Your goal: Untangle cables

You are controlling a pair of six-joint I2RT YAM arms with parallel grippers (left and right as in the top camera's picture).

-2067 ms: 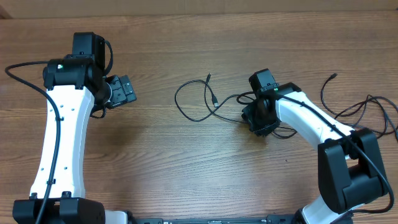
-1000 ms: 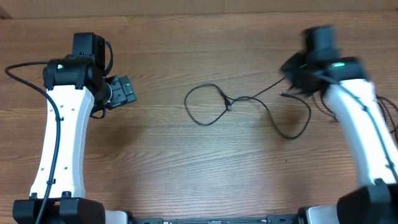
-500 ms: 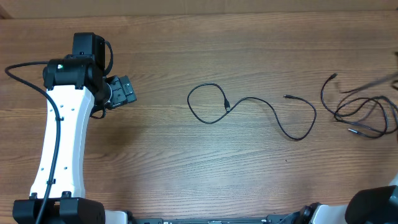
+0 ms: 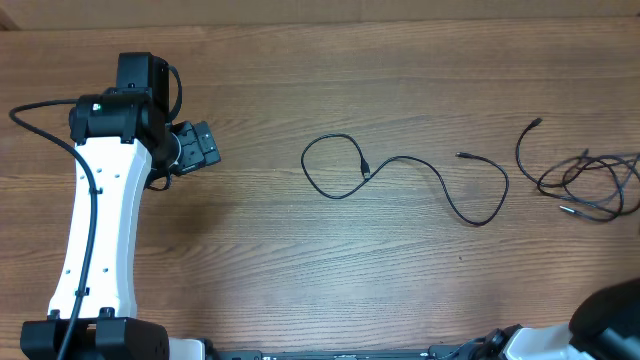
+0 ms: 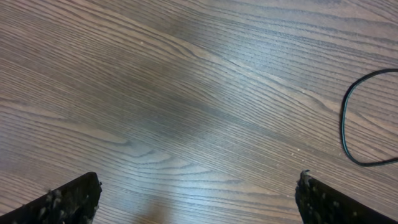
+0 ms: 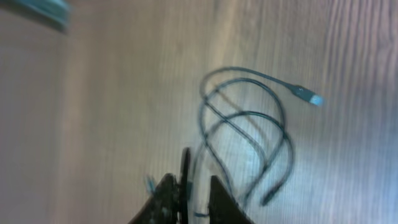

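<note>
The bare wooden tabletop (image 4: 300, 280) filled every view, with nothing on it but thin black cords. By my count one single cable (image 4: 402, 158) lay alone at the middle, a loop at its left and an open curve at its right, both small plugs showing and nothing crossing it but its own line at the neck of the loop; I judged it was spread there because it had been freed and set apart. Well to its right, near the edge, lay the bunch of cables (image 4: 590, 185), overlapping loops with two loose ends visible; how many cords made it up could not be counted, though it looked like more than one, and it was the work left to do. There were two arms. The left pincer (image 4: 200, 148) hung well to the left of the single cable, its fingers (image 5: 71, 200) spread wide with only wood between them and an arc of that cable's loop in the right of its view, probably parked out of the way. Only a corner of the right arm (image 4: 610, 320) showed from overhead. The right pincer (image 6: 196, 190) looked down on the bunch in a blurred picture, its fingers nearly shut, though I could not tell whether a strand ran between them.
</note>
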